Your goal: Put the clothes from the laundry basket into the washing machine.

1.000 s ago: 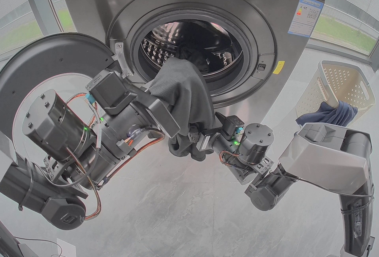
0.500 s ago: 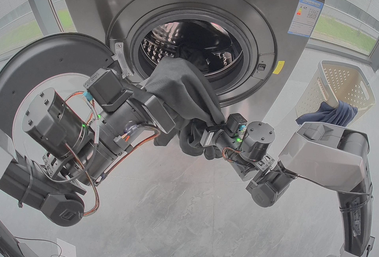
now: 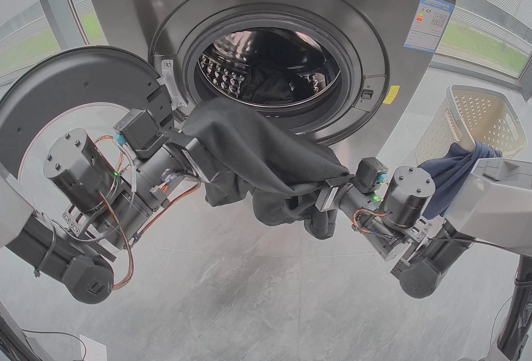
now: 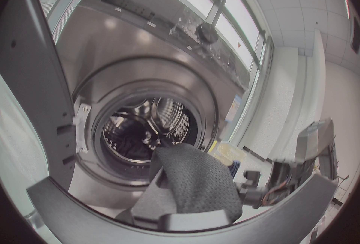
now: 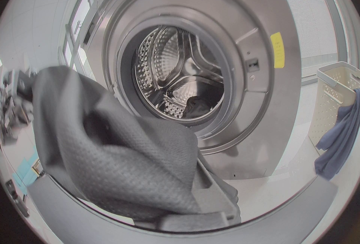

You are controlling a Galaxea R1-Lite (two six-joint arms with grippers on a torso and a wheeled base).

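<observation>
Garment (image 3: 260, 151) was drawn wide, pinched taut between left pincer (image 3: 203, 166) and right pincer (image 3: 328, 194); drum (image 3: 266, 74) lay ahead, above both.

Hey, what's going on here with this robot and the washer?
The robot holds a dark grey garment stretched between its left hand and right hand, in front of the open washing machine, near the lower rim of its opening. The door stands swung open on the robot's left. Some dark clothing lies in the drum. A blue garment hangs over the laundry basket on the right, not yet loaded.
</observation>
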